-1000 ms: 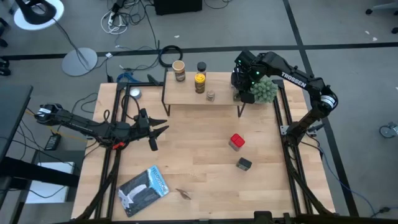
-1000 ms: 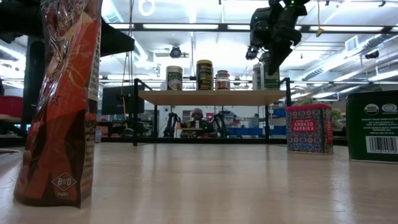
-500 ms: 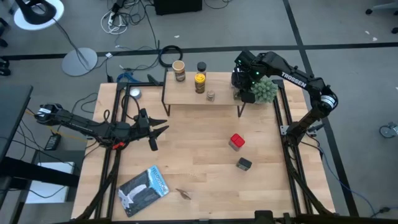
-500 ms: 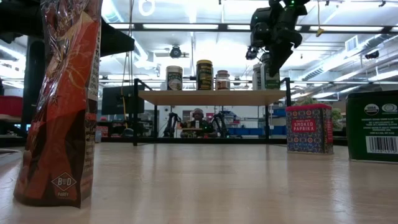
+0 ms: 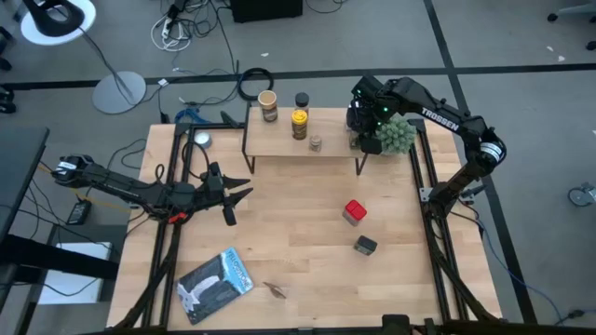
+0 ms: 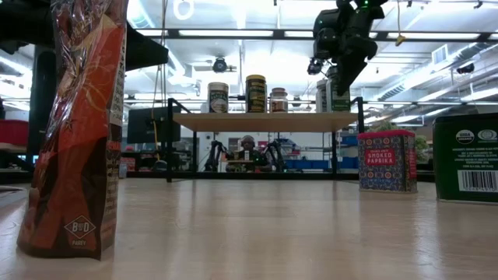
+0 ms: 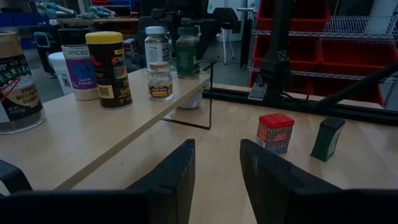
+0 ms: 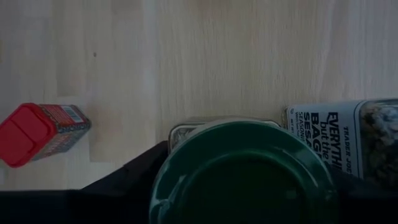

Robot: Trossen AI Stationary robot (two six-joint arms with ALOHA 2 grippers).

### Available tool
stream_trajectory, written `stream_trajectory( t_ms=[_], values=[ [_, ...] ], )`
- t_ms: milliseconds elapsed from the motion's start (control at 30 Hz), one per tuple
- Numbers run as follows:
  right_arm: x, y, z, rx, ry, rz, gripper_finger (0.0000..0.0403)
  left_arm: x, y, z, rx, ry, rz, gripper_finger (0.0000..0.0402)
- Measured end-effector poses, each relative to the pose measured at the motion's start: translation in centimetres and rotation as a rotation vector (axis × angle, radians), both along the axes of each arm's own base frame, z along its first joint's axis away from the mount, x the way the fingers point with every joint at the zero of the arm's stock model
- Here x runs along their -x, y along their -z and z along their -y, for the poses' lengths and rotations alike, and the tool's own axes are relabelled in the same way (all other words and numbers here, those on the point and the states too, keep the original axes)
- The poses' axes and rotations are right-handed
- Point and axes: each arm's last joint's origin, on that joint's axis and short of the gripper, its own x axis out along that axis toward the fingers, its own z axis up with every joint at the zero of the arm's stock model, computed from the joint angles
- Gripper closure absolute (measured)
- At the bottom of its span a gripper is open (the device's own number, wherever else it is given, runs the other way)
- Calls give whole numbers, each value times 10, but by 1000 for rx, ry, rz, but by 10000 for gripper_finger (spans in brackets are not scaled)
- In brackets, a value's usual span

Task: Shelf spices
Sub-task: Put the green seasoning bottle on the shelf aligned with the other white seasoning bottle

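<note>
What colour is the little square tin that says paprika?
Red with a patterned label, the paprika tin shows best in the low view.

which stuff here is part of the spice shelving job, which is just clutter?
Job: shelf; jars on it: tan-lidded, black-lidded, yellow, small one; green-lidded jar under right tool; red tin, green tin on table.

Clutter: packet, plant, brown bag. Left tool idle.
</note>
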Motion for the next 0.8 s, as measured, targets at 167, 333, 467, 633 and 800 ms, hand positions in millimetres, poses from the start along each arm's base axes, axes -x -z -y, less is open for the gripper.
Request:
stream_trajectory(
  t_ms=[167,333,467,633,800],
  values=[
    [1,-5,0,11,3,-2,127,0,0,0,0,0,0,271],
    [1,-25,0,49,13,28,129,0,0,0,0,0,0,271],
    [4,-45,-3,72,17,60,128,0,0,0,0,0,0,271],
    [9,-68,-7,76,35,102,130,0,0,0,0,0,0,271],
    [15,-89,-14,63,64,138,134,0,0,0,5,0,2,271]
  ],
)
